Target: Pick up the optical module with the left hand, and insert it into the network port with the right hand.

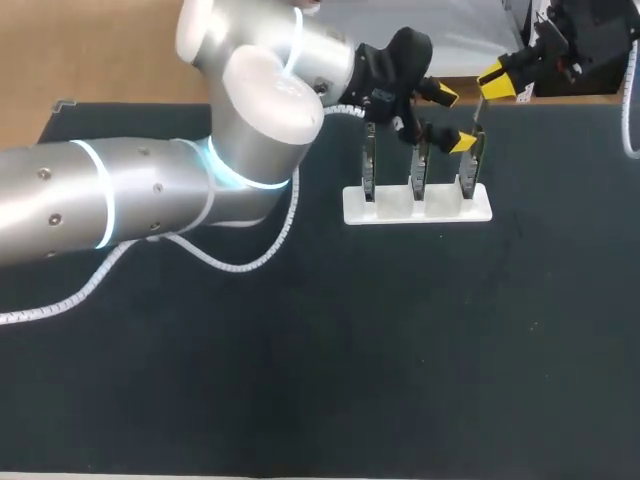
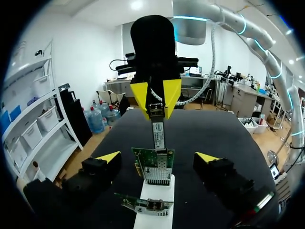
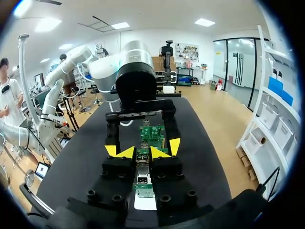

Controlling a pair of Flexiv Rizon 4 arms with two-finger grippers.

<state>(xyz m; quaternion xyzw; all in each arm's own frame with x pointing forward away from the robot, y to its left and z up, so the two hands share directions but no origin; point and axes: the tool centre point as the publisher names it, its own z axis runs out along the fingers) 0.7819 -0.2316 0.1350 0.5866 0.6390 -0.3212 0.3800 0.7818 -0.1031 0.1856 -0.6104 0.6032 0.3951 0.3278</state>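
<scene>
**Insertion step: stay on axis, push slow**

Head view: the right gripper [image 1: 497, 82] comes in from the far right corner. Its fingers are pinched on the optical module [image 1: 478, 112], a thin sliver pointing down at the rightmost network card [image 1: 470, 170]. Three such cards stand upright in the white holder [image 1: 385, 208] on the dark table [image 1: 400, 350]. The left gripper [image 1: 454, 119] hangs over that same card, tips spread wide, nothing in them.

Left wrist view: best view for alignment. The module is upright and its lower end meets the card's upper edge at the network port [image 2: 157, 168]. Can't tell how deep it sits. The left fingertips [image 2: 108, 156] stand off to either side of the card, not touching it. The module looks in line with the card's plane.

Right wrist view: its own yellow tips are close together with the module clamped between them. The fingers hide the port mouth, so entry can't be checked from here.

My read on doing it well:
- Drive straight down the module's long axis with no side load. The card only stands in a holder slot, so it will likely rock or drag the holder if pushed off-axis.
- If it binds, back off and re-square rather than force it.
- The left jaws should be kept wide and clear of the descending right fingers.
- Let go only once the module bottoms out.
</scene>
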